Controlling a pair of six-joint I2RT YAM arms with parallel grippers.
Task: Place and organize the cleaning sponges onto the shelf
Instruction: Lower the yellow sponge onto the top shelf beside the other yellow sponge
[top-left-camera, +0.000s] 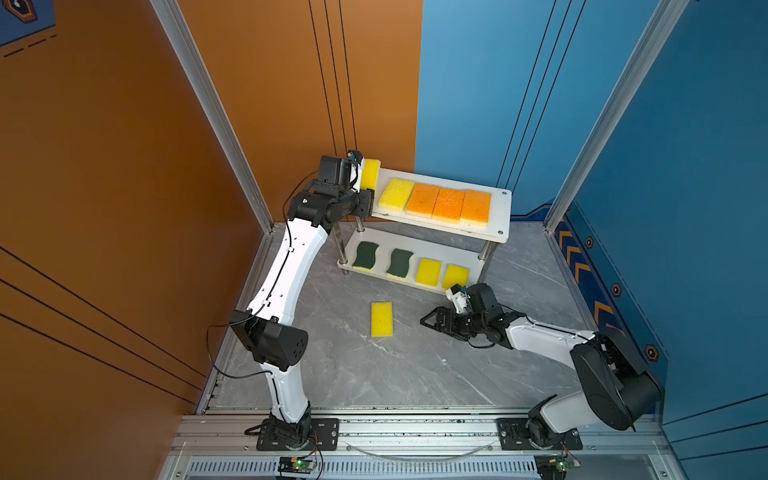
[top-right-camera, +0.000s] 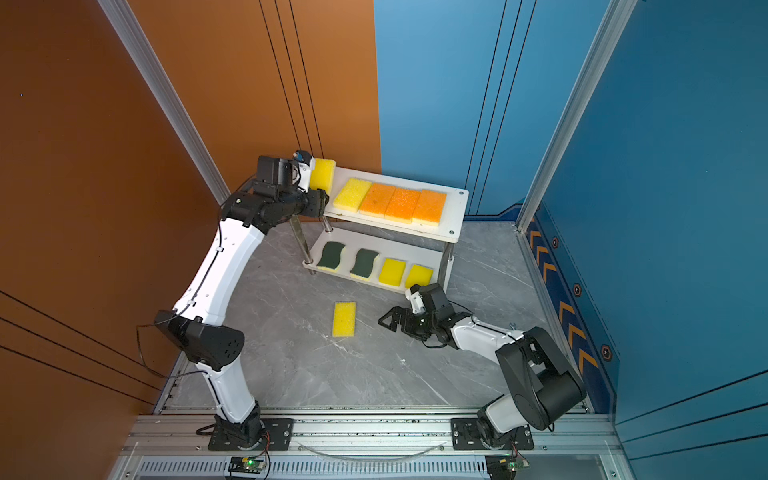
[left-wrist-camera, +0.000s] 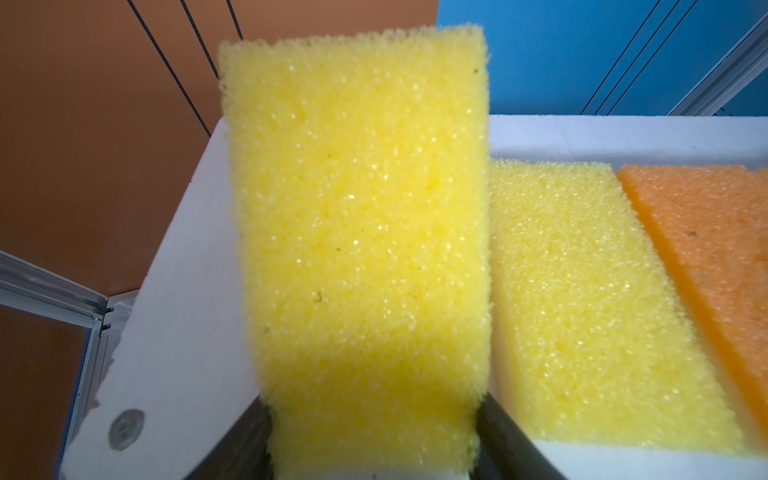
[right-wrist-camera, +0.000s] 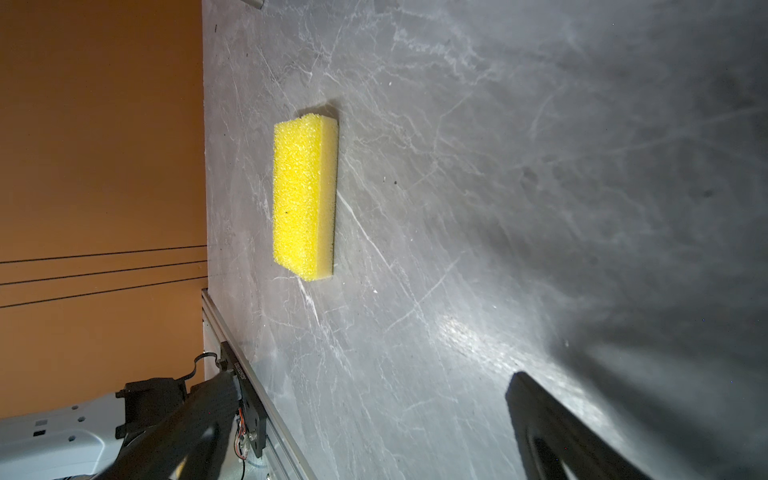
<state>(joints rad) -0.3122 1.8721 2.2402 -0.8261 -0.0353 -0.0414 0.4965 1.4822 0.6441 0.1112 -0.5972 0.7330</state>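
The shelf (top-left-camera: 500, 212) (top-right-camera: 456, 210) stands at the back on chrome legs. Its top board carries a yellow sponge (top-left-camera: 397, 194) (left-wrist-camera: 582, 291) and three orange sponges (top-left-camera: 449, 204). Two dark green wavy pads (top-left-camera: 365, 255) and two yellow sponges (top-left-camera: 429, 272) lie on the lower board. My left gripper (top-left-camera: 360, 179) (left-wrist-camera: 374, 415) is shut on another yellow sponge (top-left-camera: 370, 172) (top-right-camera: 322, 174) (left-wrist-camera: 357, 208), held tilted over the top board's left end. One yellow sponge (top-left-camera: 381, 318) (top-right-camera: 344, 318) (right-wrist-camera: 303, 199) lies on the floor. My right gripper (top-left-camera: 430, 320) (right-wrist-camera: 370, 380) hangs open and empty just right of it.
The grey marble floor (top-left-camera: 395, 374) is bounded by an orange wall on the left and a blue wall on the right. An aluminium rail (top-left-camera: 415, 428) with both arm bases runs along the front. The left arm's elbow (top-left-camera: 270, 336) juts over the floor's left edge.
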